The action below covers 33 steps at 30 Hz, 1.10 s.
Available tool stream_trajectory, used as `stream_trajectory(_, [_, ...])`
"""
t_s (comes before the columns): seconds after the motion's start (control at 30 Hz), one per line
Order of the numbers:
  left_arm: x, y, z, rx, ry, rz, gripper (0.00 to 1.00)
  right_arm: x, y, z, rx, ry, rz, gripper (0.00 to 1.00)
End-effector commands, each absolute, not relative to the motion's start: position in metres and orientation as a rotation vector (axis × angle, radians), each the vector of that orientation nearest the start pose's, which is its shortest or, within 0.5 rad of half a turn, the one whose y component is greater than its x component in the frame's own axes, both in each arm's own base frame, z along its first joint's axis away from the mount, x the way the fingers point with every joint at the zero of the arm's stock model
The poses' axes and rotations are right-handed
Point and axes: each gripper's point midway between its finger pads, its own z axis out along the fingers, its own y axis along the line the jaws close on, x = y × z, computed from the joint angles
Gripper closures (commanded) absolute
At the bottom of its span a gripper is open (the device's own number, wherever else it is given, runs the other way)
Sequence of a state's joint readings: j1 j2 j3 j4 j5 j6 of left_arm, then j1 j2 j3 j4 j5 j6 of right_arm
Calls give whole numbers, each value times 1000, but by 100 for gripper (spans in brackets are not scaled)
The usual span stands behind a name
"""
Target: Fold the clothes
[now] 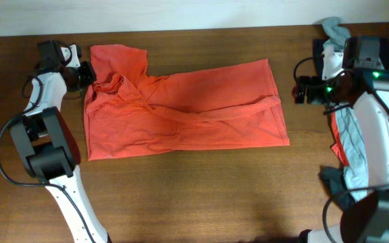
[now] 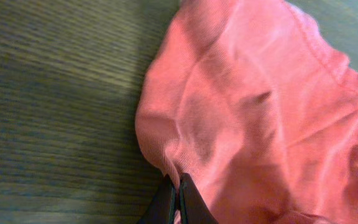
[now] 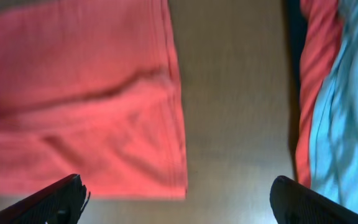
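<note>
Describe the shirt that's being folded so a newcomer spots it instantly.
On the wooden table, it lies spread across the middle. It's the orange-red T-shirt, laid out alone, unlike the grey-blue and red heap bunched at the right edge.

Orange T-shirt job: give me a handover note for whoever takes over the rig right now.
Left hand: shut, pinching the orange T-shirt at its left edge, by the bunched sleeve and collar.
Right hand: open and holding nothing, over bare table just past the shirt's hem.
Things: the shirt lies flat across the table's middle, wrinkled, with a raised crease along it. A pile of grey-blue and red garments lies at the right edge under the right arm.
Done: the shirt is laid out.
Left: smooth the collar end, fold the shirt, then fold the pile.
</note>
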State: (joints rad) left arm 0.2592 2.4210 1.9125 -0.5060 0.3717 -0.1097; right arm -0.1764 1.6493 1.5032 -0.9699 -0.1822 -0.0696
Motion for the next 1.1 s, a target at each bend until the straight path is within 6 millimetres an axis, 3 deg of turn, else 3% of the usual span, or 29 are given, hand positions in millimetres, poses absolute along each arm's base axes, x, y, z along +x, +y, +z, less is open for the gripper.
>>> stream_trajectory(0.0, [588, 82, 36, -304, 2486, -477, 97, 419, -30, 142, 55, 2707, 271, 1])
stream_trajectory(0.1, [579, 81, 30, -324, 2528, -483, 97, 451, -15, 113, -72, 2651, 384, 1])
stream_trajectory(0.27, [567, 80, 22, -354, 2589, -478, 97, 521, -9, 77, -176, 2466, 329, 1])
stream_trajectory(0.4, [564, 79, 20, -360, 2603, -482, 97, 551, 3, 60, -227, 2375, 312, 1])
stream_trajectory(0.6, [562, 82, 18, -370, 2614, -454, 97, 573, 22, 34, -281, 2305, 305, 1])
stream_trajectory(0.8, [558, 85, 15, -384, 2633, -427, 97, 580, 22, 6, -274, 2313, 259, 0])
stream_trajectory(1.07, [558, 84, 15, -385, 2636, -430, 97, 585, 27, 1, -272, 2291, 265, 25])
